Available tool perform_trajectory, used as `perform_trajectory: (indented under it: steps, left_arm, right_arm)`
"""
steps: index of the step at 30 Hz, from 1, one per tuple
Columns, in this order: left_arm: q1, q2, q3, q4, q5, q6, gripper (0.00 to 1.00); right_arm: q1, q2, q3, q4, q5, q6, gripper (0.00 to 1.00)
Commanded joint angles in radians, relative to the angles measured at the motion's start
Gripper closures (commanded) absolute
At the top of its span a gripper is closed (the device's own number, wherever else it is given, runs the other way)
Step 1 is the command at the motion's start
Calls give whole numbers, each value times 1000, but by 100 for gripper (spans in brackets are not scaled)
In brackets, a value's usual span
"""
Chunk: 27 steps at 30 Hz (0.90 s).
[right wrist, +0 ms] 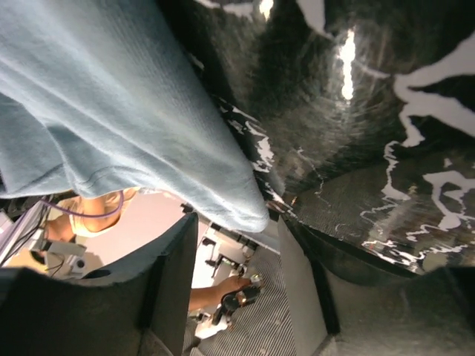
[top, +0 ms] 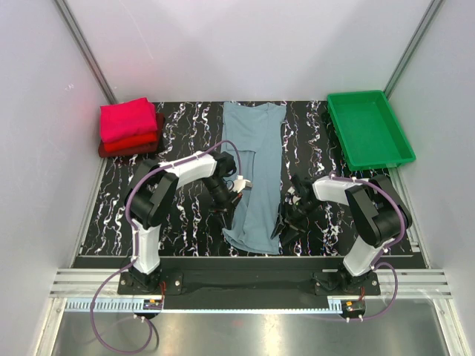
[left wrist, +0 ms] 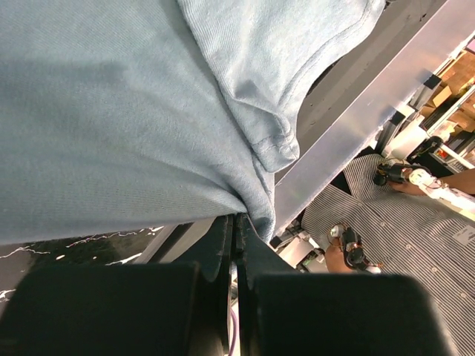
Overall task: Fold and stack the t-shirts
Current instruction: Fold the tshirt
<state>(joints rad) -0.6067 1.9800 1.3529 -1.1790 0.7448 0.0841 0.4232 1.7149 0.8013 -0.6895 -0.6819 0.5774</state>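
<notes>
The grey-blue t-shirt (top: 254, 167) lies folded into a long strip down the middle of the black marbled table (top: 185, 137). My left gripper (top: 231, 209) is at the strip's near left edge. In the left wrist view its jaws (left wrist: 241, 222) are shut on the shirt's (left wrist: 133, 111) hem corner. My right gripper (top: 286, 222) is at the strip's near right corner. In the right wrist view it (right wrist: 237, 226) is open, with the shirt's corner (right wrist: 223, 193) hanging between the fingers. A folded magenta-pink shirt (top: 130, 119) lies on a folded red shirt (top: 132, 142) at the back left.
A green plastic tray (top: 369, 130) stands at the back right corner. White walls close in the table on the left, back and right. The table's near edge runs just below the shirt's hem.
</notes>
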Motion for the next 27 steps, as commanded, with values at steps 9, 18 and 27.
perform_trajectory:
  steps: [9, 18, 27]
  left_arm:
    - [2, 0, 72, -1, 45, -10, 100]
    - [2, -43, 42, 5, 31, -6, 100]
    - [2, -49, 46, 4, 34, -4, 100]
  right_arm:
    - [147, 25, -2, -91, 94, 42, 60]
    - [190, 72, 29, -81, 91, 55, 56]
    - [196, 138, 70, -54, 159, 58, 52]
